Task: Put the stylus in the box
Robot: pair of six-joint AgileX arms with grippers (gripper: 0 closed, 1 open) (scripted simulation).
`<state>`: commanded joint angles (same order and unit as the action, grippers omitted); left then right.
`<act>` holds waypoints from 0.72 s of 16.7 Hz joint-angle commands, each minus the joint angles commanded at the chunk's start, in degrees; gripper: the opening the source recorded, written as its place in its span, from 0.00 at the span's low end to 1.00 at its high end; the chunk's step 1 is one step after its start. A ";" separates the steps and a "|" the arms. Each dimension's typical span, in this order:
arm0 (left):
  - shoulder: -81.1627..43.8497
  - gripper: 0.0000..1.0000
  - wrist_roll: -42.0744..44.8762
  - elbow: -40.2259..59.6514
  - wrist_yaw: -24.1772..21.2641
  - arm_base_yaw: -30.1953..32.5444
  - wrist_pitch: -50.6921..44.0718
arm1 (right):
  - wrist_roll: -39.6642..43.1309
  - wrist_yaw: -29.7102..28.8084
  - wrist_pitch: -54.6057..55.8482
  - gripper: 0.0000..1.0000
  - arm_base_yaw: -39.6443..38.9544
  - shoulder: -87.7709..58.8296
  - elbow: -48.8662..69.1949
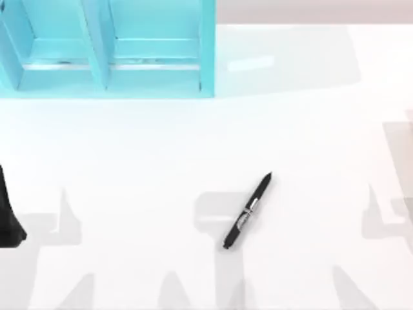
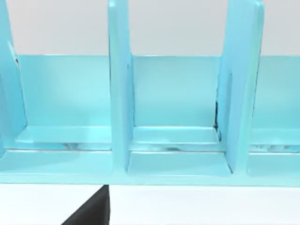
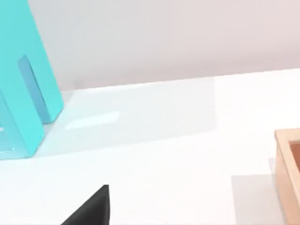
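**Stylus not yet picked up**

The stylus (image 1: 248,210) lies slantwise on the white counter (image 1: 129,161), lower centre of the top view, well apart from the box (image 1: 208,45) at upper left. No grasp has begun, I judge; next, an arm must reach the stylus and close on its body. Whether either gripper is open, I cannot tell. The box's visible compartments look empty. A tan container (image 3: 287,164) sits at the right wrist view's right edge.
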<state>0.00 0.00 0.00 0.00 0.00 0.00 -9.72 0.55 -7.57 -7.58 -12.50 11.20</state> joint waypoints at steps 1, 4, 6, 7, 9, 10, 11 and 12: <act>0.00 1.00 0.00 0.00 0.00 0.00 0.00 | -2.85 0.04 -2.26 1.00 -1.99 -4.15 3.43; 0.00 1.00 0.00 0.00 0.00 0.00 0.00 | -12.51 0.03 -10.12 1.00 -8.30 -19.13 15.32; 0.00 1.00 0.00 0.00 0.00 0.00 0.00 | -19.42 -0.04 -16.01 1.00 -12.46 -30.59 24.08; 0.00 1.00 0.00 0.00 0.00 0.00 0.00 | -22.96 -0.07 -19.08 1.00 -14.47 -36.58 28.64; 0.00 1.00 0.00 0.00 0.00 0.00 0.00 | -30.09 -0.10 -25.34 1.00 -18.23 -48.79 38.05; 0.00 1.00 0.00 0.00 0.00 0.00 0.00 | -33.60 -0.09 -28.46 1.00 -19.95 -54.95 42.83; 0.00 1.00 0.00 0.00 0.00 0.00 0.00 | -36.99 -0.07 -31.52 1.00 -21.56 -61.08 47.57; 0.00 1.00 0.00 0.00 0.00 0.00 0.00 | -40.22 -0.04 -34.49 1.00 -23.02 -67.14 52.21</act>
<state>0.00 0.00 0.00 0.00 0.00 0.00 -49.94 0.51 -42.07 -30.61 -79.64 63.42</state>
